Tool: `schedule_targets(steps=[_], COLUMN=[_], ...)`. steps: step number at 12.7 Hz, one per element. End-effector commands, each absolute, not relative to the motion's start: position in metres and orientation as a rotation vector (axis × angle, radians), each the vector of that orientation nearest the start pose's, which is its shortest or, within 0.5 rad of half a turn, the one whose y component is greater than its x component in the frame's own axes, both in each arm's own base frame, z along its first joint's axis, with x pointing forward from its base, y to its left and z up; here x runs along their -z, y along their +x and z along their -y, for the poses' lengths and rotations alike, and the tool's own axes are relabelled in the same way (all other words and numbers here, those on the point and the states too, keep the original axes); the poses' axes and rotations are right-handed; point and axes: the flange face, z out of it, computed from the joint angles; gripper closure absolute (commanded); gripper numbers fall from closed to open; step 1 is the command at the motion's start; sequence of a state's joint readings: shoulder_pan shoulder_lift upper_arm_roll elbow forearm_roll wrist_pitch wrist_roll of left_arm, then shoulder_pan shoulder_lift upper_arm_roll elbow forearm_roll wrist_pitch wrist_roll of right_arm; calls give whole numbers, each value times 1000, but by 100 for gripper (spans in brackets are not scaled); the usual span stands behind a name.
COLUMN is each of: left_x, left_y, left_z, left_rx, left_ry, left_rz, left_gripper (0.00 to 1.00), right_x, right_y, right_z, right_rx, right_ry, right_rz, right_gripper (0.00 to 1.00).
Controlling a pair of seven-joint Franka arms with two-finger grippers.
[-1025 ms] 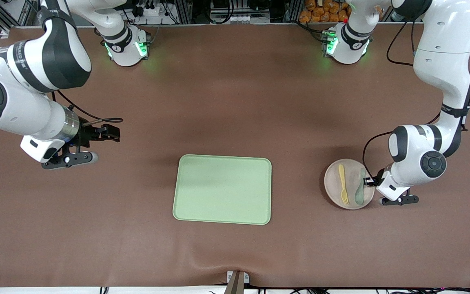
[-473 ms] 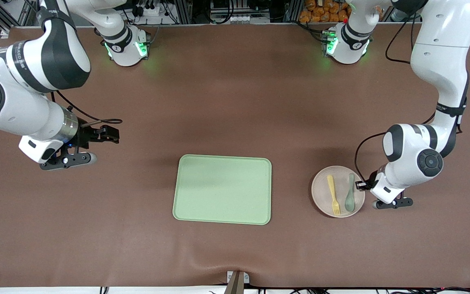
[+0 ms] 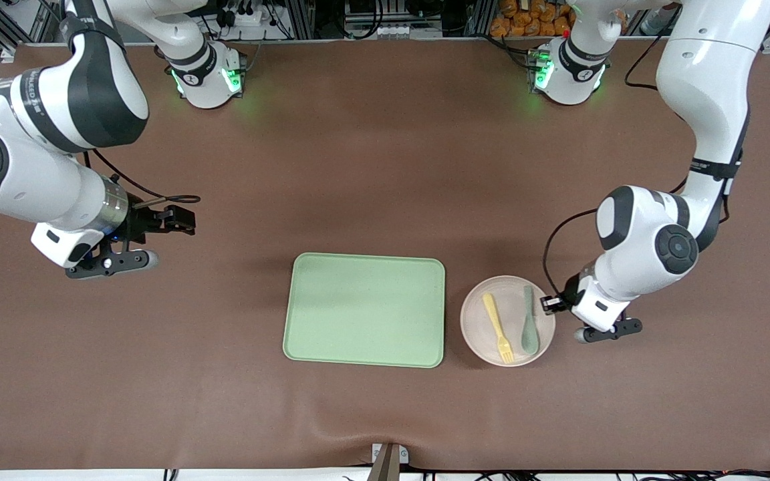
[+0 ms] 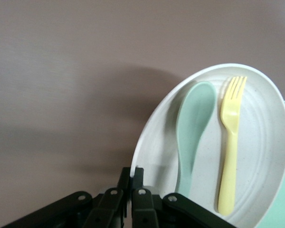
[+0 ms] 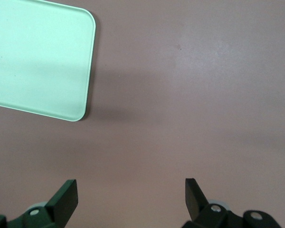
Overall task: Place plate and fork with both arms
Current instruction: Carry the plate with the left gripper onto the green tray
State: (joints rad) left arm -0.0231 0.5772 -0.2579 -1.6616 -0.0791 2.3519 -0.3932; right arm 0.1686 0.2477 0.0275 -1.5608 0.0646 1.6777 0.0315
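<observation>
One plate (image 3: 508, 321), one fork (image 3: 497, 327), one spoon (image 3: 529, 331), one tray (image 3: 365, 309). Left gripper (image 3: 554, 304) fingers (image 4: 135, 187) pinch the plate's rim at its 3 o'clock; plate apparently lifted, beside the tray. Right gripper (image 3: 178, 219) waits, fingers (image 5: 64, 199) spread, above bare tabletop (image 3: 385, 167).

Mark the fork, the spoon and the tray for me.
fork (image 3: 497, 327): front view, mid-handle, lying on the plate.
spoon (image 3: 529, 329): front view, where handle meets bowl, beside the fork.
tray (image 3: 365, 309): front view, middle of its bare green surface.
</observation>
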Motion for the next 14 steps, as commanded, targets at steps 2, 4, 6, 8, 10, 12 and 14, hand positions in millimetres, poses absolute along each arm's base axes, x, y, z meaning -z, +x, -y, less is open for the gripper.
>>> schedule_targets(steps=[2, 4, 6, 8, 10, 12, 14], left_x=[-304, -298, -286, -274, -263, -243, -227], left_y=[670, 663, 650, 643, 641, 634, 629], left_z=[254, 291, 331, 364, 380, 394, 409], left_rx=[61, 27, -16, -31, -17, 0, 52], left_ry=[-3385, -3372, -3377, -3376, -3391, -3408, -3439], left_rz=[467, 571, 580, 615, 607, 582, 574], left_gripper=[100, 100, 100, 100, 100, 100, 100], right_x=[-493, -493, -493, -493, -492, -490, -482], right_y=[613, 613, 613, 613, 614, 615, 619], right_z=[-127, -127, -127, -126, -125, -122, -110], right_rx=[-208, -208, -208, -208, -210, -212, -229], right_ry=[-3058, -3058, -3058, -3058, -3058, -3058, -3060], right_rz=[233, 233, 233, 231, 231, 226, 205], right_gripper=[0, 0, 0, 0, 0, 0, 0])
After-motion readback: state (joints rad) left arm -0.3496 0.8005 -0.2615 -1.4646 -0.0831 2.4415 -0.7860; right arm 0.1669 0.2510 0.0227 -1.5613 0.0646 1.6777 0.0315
